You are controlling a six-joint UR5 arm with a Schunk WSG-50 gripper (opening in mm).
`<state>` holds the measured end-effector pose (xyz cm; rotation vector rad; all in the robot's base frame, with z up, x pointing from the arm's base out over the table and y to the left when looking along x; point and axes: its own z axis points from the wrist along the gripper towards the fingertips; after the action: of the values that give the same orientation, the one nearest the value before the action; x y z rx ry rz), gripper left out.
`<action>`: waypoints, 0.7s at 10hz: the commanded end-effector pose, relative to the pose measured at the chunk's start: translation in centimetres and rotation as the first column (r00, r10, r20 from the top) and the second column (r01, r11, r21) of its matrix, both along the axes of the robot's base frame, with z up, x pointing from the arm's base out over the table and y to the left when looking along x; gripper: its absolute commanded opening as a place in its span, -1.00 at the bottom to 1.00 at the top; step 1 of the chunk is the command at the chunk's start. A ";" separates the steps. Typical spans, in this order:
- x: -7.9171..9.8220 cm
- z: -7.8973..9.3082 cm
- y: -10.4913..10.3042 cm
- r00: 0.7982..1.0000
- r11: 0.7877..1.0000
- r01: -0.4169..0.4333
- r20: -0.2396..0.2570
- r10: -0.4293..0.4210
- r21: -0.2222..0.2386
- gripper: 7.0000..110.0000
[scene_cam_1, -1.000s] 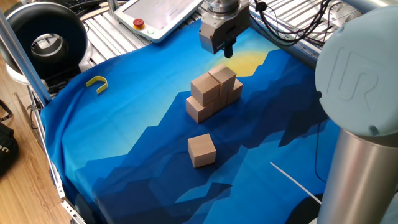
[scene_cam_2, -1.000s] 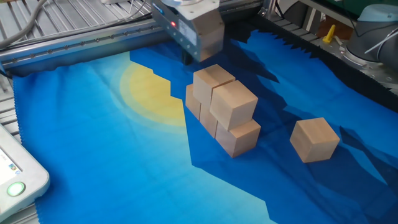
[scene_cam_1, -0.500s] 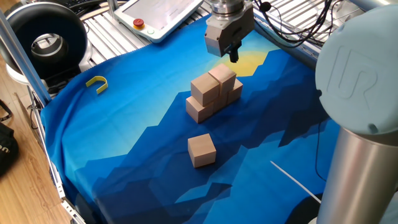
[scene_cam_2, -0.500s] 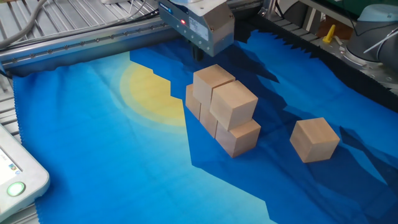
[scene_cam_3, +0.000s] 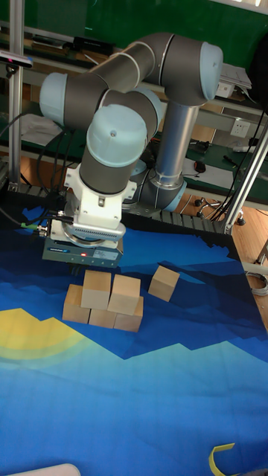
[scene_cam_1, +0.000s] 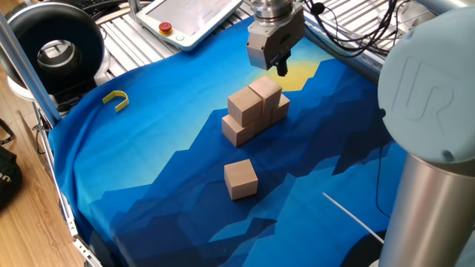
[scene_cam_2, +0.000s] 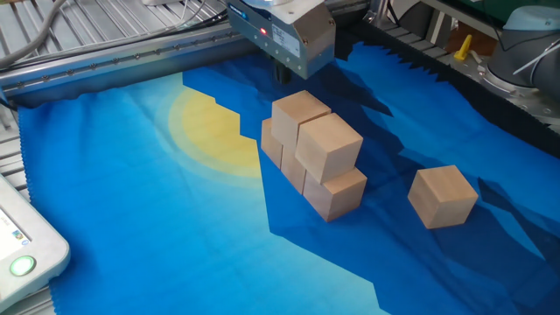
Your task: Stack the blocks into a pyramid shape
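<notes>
Hand (scene_cam_1: 280, 68) fingertips in more than one fixed view, empty.

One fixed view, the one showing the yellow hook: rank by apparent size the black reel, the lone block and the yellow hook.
1. Black reel, clearly largest.
2. Lone block.
3. Yellow hook, smallest, though it lies farther from the camera than the block.

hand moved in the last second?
Yes. The hand shifted right, relative to the stack, toward the cloth's yellow patch.
</notes>
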<state>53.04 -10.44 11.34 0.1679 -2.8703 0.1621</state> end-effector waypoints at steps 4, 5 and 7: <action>0.1 -1.4 0.7 0.998 0.999 0.052 0.027 -0.052 0.012 -1.00; 0.0 -1.5 0.8 0.998 0.998 0.056 0.029 -0.057 0.021 -1.00; -0.1 -1.4 1.2 0.997 0.997 0.066 0.032 -0.067 0.038 -1.00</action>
<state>52.91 -9.76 10.07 0.1052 -2.8952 0.1352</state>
